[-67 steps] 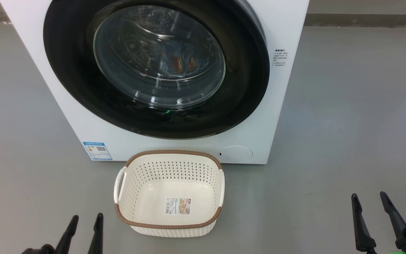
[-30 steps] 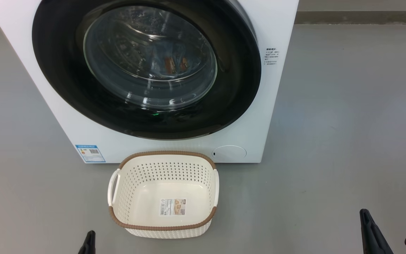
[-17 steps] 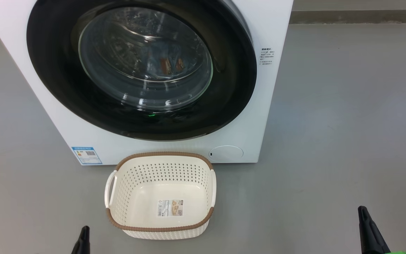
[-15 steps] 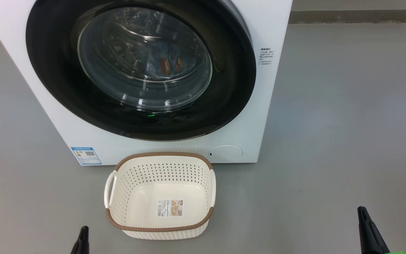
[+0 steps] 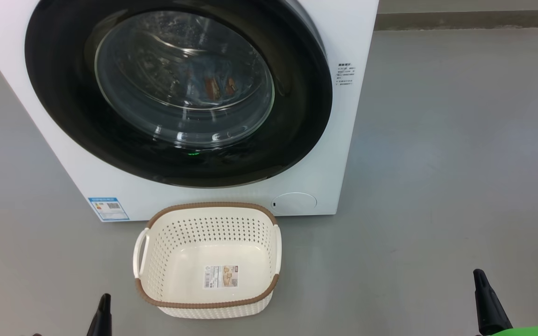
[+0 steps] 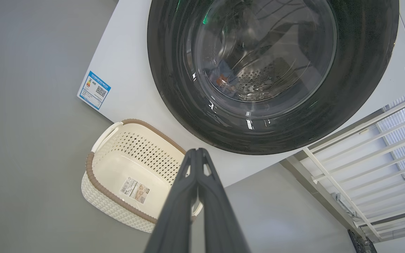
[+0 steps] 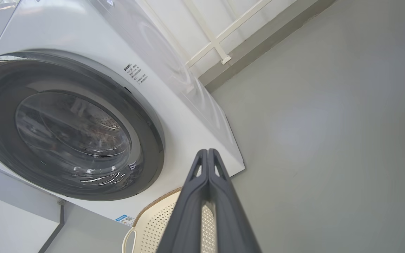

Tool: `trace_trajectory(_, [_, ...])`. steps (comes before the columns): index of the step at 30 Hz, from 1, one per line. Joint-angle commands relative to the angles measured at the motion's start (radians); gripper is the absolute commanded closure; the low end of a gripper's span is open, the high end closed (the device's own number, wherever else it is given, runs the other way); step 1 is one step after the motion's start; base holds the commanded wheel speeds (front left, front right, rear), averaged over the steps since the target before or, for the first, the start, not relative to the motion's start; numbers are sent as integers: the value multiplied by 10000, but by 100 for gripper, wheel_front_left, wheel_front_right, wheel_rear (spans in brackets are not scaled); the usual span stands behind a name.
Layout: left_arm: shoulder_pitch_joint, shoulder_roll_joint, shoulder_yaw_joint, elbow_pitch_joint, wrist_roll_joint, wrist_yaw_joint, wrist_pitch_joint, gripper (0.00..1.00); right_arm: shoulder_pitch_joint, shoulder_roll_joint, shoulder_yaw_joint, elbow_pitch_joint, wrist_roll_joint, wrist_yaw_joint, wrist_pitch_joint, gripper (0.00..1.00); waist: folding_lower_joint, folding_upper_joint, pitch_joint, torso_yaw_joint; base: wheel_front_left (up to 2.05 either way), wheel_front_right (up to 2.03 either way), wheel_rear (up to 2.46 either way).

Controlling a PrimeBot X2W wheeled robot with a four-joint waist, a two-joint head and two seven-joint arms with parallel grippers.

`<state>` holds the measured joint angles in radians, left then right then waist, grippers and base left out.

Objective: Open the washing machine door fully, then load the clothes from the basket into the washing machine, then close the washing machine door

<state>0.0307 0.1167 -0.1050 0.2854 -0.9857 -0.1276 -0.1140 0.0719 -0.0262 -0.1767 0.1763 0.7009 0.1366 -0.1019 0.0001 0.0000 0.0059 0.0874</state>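
Grey floor [image 5: 437, 140], door [image 5: 63, 102] closed, clothes [image 5: 217, 86] inside, basket [image 5: 210, 205] in front, L gripper [image 6: 197, 150], R gripper [image 7: 207, 150], both pressed together

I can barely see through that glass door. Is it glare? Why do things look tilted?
Head view: bright reflected streaks cross the round black-rimmed glass door, veiling the blue and orange fabric behind it. Left wrist view: slanted framing tilts the white boxy washing machine and cream perforated basket. Right wrist view: the shut right claw looms large.

Head looks down; all views share basket [image 5: 210, 205]
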Motion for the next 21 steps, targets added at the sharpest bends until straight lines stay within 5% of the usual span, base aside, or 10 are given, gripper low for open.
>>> trace_trajectory(1, [-420, 77, 238, -260, -162, -13, 72, 100, -472, -100, 115, -199, 298, -25, 38, 100, -1, 0, 0, -9, 0, 0, 0])
trace_trajectory(21, [-698, -93, 744, -304, -1998, -18, 665, 100, -861, -141, 267, 60, 2878, -35, 657, 100, -1, 0, -8, -263, 0, 0, 0])
